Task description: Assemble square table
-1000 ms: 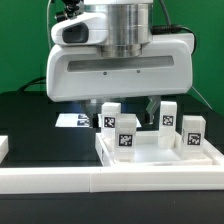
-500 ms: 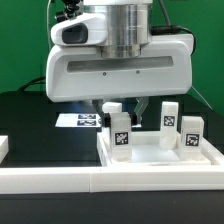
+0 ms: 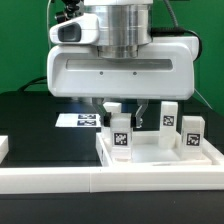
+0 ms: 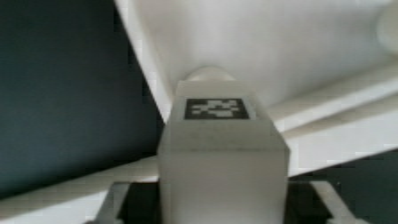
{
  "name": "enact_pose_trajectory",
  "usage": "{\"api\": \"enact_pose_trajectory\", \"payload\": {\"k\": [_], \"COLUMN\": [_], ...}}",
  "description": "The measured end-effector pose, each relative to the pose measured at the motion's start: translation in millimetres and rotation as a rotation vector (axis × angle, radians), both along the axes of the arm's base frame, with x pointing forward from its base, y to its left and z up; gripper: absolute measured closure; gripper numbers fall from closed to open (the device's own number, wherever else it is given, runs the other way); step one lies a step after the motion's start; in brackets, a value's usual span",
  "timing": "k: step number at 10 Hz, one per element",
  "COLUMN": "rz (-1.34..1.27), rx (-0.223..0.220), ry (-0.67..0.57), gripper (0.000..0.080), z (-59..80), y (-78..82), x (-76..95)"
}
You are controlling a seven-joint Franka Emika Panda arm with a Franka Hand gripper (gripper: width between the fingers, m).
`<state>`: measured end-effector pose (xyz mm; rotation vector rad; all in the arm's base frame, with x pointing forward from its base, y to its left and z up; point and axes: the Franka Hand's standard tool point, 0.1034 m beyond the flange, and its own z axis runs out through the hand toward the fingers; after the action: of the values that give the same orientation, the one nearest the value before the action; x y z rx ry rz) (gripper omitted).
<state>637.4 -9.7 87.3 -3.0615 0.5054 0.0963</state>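
The white square tabletop point(image 3: 160, 160) lies on the black work surface, right of centre in the exterior view. Several white tagged legs stand on it: a front one point(image 3: 122, 136), one partly hidden behind it point(image 3: 113, 108), and two to the exterior view's right point(image 3: 168, 119) point(image 3: 192, 133). My gripper point(image 3: 122, 118) hangs straight over the front leg, one finger on each side. In the wrist view that leg point(image 4: 217, 120) runs up between the fingers point(image 4: 134, 200). The gripper point(image 4: 217, 205) is closed on it.
The marker board point(image 3: 78, 121) lies flat behind the tabletop, to the exterior view's left. A long white rail point(image 3: 110, 185) edges the front of the work surface. A white piece point(image 3: 3, 148) shows at the exterior view's left edge.
The fingers have drawn in closer around the front leg. The front leg has shifted a little toward the exterior view's left.
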Motion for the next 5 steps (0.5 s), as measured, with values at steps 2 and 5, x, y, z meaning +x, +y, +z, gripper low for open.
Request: {"api": "enact_pose_trajectory", "payload": {"k": [2,5], "rz": [-0.201,-0.529], "rx": [-0.012,-0.032], "ry": [0.003,0.014], "gripper": [0.0509,0.0509], "z": [-0.1,-1.2], "y": [2.0,5.4], "x": [-0.6,-1.5]}}
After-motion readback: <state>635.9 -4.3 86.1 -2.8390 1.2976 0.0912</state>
